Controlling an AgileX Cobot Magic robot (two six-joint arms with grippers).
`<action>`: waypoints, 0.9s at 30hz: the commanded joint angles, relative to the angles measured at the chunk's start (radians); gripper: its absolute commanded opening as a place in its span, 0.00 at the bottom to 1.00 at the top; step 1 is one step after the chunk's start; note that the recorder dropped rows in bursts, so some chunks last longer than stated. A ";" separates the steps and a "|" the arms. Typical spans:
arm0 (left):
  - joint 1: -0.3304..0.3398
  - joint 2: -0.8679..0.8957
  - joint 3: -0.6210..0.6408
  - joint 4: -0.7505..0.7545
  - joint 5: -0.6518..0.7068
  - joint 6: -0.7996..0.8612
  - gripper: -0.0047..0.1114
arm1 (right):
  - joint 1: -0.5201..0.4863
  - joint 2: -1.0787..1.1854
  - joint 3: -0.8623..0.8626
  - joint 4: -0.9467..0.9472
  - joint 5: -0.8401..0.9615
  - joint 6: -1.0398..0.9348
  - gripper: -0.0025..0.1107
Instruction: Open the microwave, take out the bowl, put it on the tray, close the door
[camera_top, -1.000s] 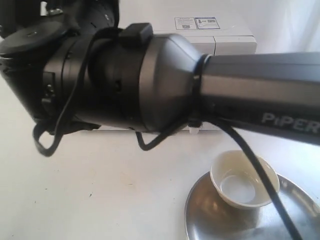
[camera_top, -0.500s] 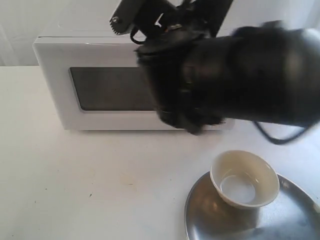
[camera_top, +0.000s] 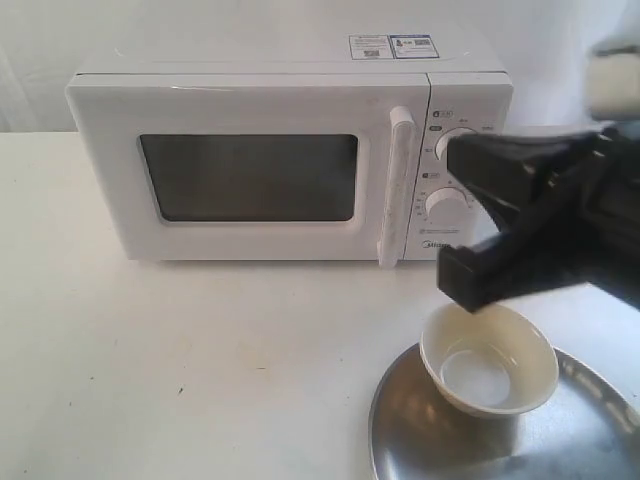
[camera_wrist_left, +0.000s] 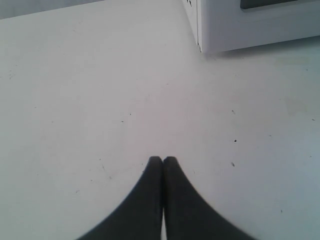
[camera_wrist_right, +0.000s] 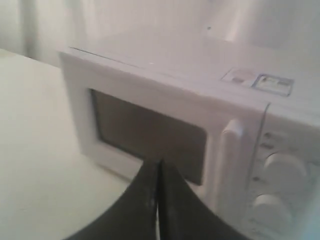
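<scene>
The white microwave (camera_top: 290, 90) stands at the back of the table with its door (camera_top: 250, 175) shut; the bar handle (camera_top: 398, 185) is beside two knobs (camera_top: 445, 203). The cream bowl (camera_top: 488, 358) sits upright on the steel tray (camera_top: 420, 430) at the front right. My right arm (camera_top: 560, 220) hangs blurred above the bowl, in front of the knobs. My right gripper (camera_wrist_right: 159, 162) is shut and empty, facing the door (camera_wrist_right: 150, 132) from a distance. My left gripper (camera_wrist_left: 162, 159) is shut and empty over bare table, near the microwave's corner (camera_wrist_left: 250, 25).
The white table (camera_top: 200, 370) stretches in front of the microwave and to its left. A pale wall or curtain (camera_top: 200, 30) stands behind the microwave. The tray runs off the lower right edge of the exterior view.
The right arm has swung away from in front of the camera to the right side, uncovering the microwave. The door stays shut. Bowl and tray have not moved.
</scene>
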 joint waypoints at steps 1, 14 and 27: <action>-0.004 -0.002 -0.002 -0.005 -0.001 -0.002 0.04 | -0.001 -0.113 0.084 0.042 -0.183 0.116 0.02; -0.004 -0.002 -0.002 -0.005 -0.001 -0.002 0.04 | 0.009 -0.220 0.098 0.033 -0.262 0.096 0.02; -0.004 -0.002 -0.002 -0.005 -0.001 -0.002 0.04 | -0.434 -0.695 0.401 0.020 -0.272 0.226 0.02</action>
